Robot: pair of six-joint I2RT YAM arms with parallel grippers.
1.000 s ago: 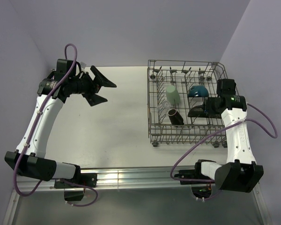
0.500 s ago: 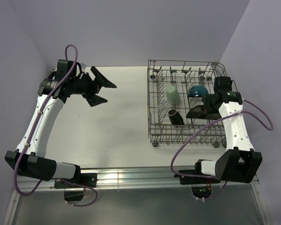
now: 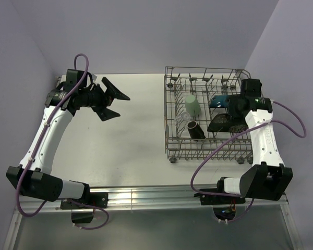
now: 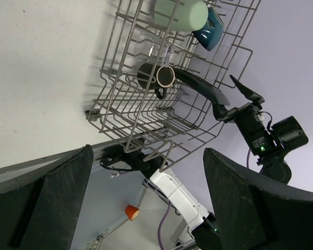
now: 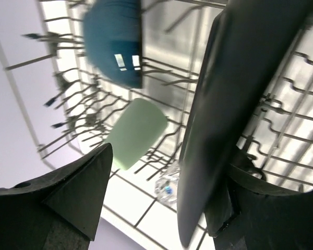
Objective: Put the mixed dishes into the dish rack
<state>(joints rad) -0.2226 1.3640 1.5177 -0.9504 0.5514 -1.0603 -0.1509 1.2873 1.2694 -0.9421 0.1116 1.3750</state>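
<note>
Top external view: the dish rack sits on the right half of the surface, and all five dishes are inside it. The pale green cup lies tipped over in the far-left part. The small clear glass is just beside it, toward the rack's left wall. The brown mug lies on its side a bit nearer, its mouth turned toward the left wrist camera. The dark teal bowl is up on edge among the tines, far and right of the cup, and the square black plate stands on edge just near of it.

The right gripper is at that plate with its jaws spread, one finger on each side. In the right wrist view the finger on the picture's left is clearly off the plate. The other one sits behind the plate, so I can't tell if it touches. It doesn't look like a grip to me.

The left gripper hangs above the far-left of the surface, well apart from the rack, jaws wide open, holding nothing.
</note>
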